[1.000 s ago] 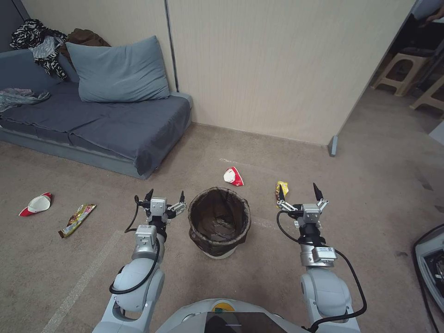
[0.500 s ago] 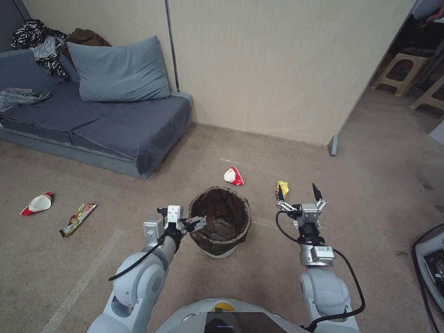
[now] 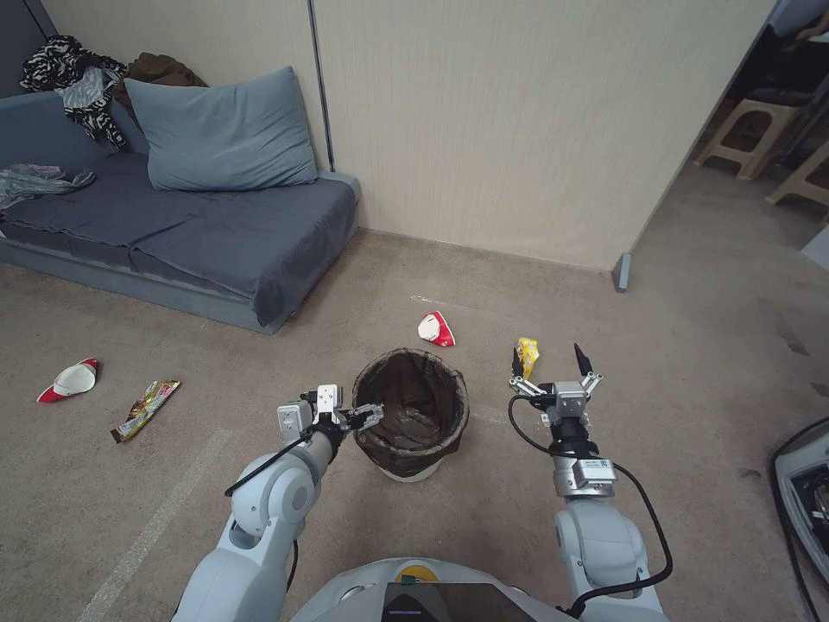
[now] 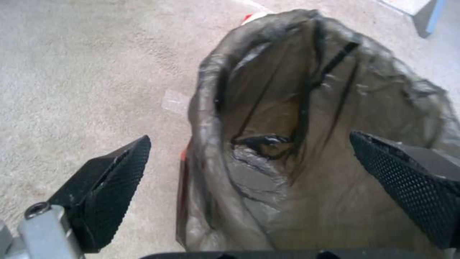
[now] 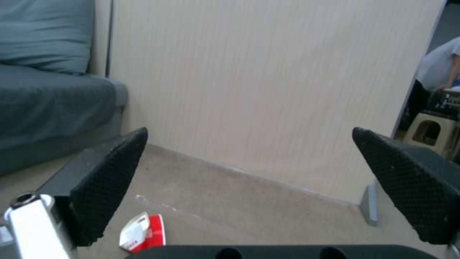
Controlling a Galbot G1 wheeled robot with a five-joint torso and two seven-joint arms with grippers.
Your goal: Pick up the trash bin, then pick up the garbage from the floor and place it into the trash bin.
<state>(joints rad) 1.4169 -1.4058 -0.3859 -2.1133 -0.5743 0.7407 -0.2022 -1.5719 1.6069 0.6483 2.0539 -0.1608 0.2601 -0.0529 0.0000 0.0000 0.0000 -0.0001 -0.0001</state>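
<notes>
The trash bin (image 3: 411, 415), a white bucket lined with a dark brown bag, stands on the carpet straight ahead. My left gripper (image 3: 361, 415) is open at its left rim. In the left wrist view the bin's bag (image 4: 311, 108) lies between the spread fingers, one finger over the carpet and the other over the opening. My right gripper (image 3: 549, 363) hangs open and empty right of the bin. Garbage lies around: a red-and-white cup (image 3: 436, 329) (image 5: 143, 232) behind the bin, a yellow wrapper (image 3: 526, 352) by the right gripper, another red-and-white cup (image 3: 69, 380) and a snack wrapper (image 3: 144, 408) at far left.
A grey sofa (image 3: 216, 233) with a pillow (image 3: 220, 134) and clothes fills the back left. A beige partition wall (image 3: 518, 130) stands behind the bin, with its foot (image 3: 621, 272) on the floor. Plastic stools (image 3: 747, 130) stand at back right. A dark device (image 3: 807, 492) sits at the right edge.
My left gripper has turned toward the bin and moved right to its left rim. The right gripper has drifted slightly left and stays open.
</notes>
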